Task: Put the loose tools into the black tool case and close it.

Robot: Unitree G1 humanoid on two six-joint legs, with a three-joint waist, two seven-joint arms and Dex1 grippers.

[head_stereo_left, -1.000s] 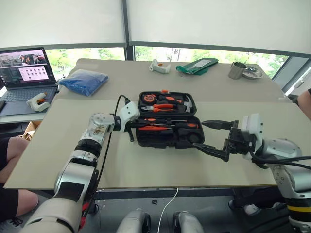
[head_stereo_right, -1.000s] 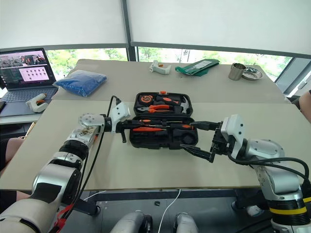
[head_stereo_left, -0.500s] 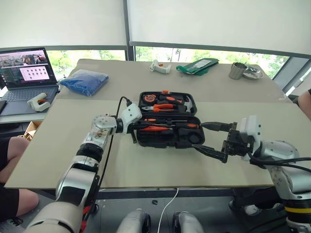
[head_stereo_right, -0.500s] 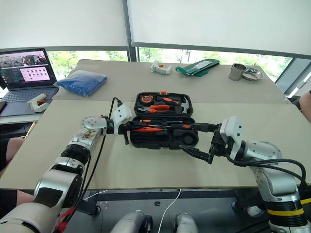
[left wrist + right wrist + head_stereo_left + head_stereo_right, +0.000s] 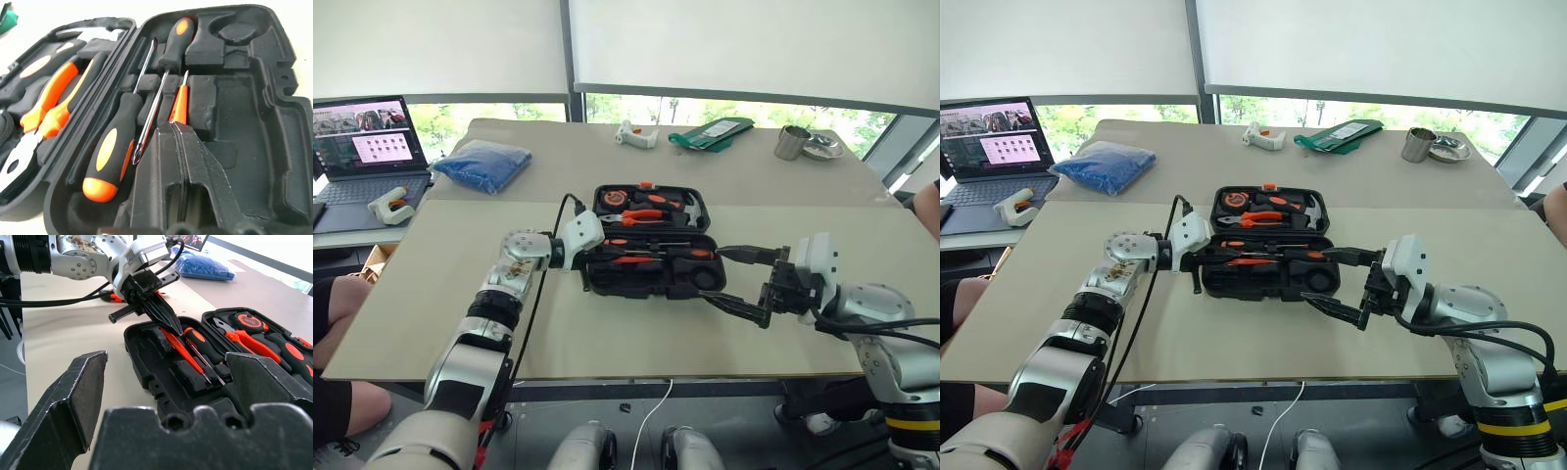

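Three screwdrivers (image 5: 115,156) lie in the open black tool case (image 5: 646,284) mid-table, so I press the slim one flat with my closed left gripper (image 5: 168,320), right gripper (image 5: 744,279) gaping empty alongside.

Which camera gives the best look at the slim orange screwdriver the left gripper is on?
The left wrist view: the slim orange screwdriver lies in the black tool case right at the tips of the shut left gripper. The right wrist view shows it from the far side; the eye views show a thin orange streak.
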